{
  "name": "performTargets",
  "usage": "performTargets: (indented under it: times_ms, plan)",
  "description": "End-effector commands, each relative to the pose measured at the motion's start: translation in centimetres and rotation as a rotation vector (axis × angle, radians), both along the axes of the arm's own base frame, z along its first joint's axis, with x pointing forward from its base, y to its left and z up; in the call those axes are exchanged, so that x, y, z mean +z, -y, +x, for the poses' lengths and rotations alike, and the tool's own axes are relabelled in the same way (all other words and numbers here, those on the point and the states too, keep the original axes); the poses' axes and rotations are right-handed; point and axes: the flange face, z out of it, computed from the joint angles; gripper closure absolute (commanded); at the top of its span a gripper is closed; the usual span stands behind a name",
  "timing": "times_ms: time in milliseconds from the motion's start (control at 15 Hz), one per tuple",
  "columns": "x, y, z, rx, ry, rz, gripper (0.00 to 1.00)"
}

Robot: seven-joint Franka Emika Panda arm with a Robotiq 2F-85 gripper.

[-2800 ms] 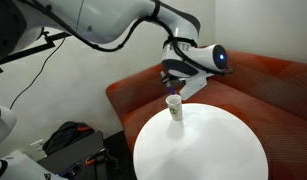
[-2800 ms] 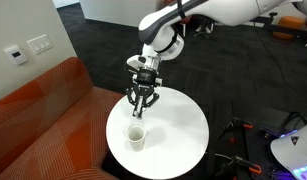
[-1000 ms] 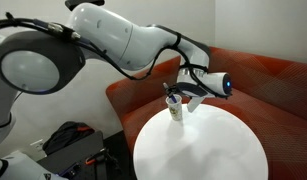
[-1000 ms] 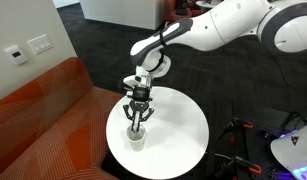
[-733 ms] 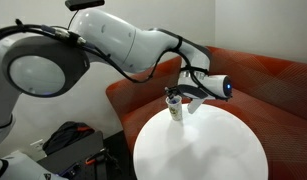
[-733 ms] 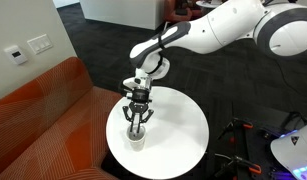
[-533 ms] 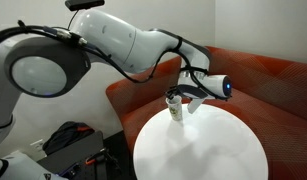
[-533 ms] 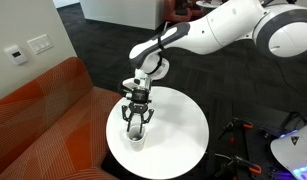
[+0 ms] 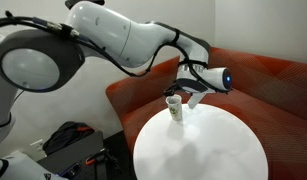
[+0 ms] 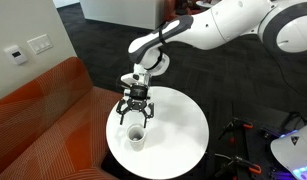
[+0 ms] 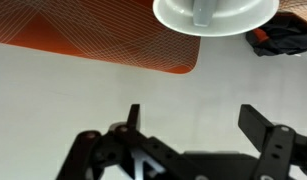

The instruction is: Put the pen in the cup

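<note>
The white paper cup (image 9: pixel 174 108) (image 10: pixel 136 137) stands upright on the round white table (image 9: pixel 208 150) (image 10: pixel 179 130), near the edge by the sofa. My gripper (image 9: pixel 182 94) (image 10: pixel 136 113) hangs just above the cup, pointing nearly level and open. In the wrist view the two dark fingers of the gripper (image 11: pixel 196 125) stand wide apart with only bare wall between them, and the cup (image 11: pixel 178 20) shows at the top edge. The pen is not visible in any view; the cup's inside looks pale.
An orange sofa (image 9: pixel 255 78) (image 10: pixel 43 125) (image 11: pixel 83 35) curves round the table's far side. A black bag (image 9: pixel 69 140) (image 11: pixel 285 40) lies on the floor beside it. Dark equipment (image 10: pixel 243 150) stands on the floor past the table's other edge.
The jaws, shut a second ago low over the cup's mouth, have opened wide. The gripper has risen a little above the cup.
</note>
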Motion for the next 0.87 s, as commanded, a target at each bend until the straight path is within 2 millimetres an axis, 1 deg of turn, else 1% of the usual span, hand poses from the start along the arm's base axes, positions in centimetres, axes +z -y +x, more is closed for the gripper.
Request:
performTargets:
  times_ms: [0,333,400,533,800]
  plan:
    - [2.9,0.0,-1.4,-0.006,0.052,-0.026,0.00]
    - [4.8,-0.2,-2.4,0.001,0.081,-0.027,0.00]
    - [3.6,-0.1,-1.3,0.013,0.038,-0.011,0.00]
    - [3.7,-0.1,-1.3,0.014,0.039,-0.012,0.00]
    - [3.1,0.0,-1.4,0.012,0.030,-0.012,0.00]
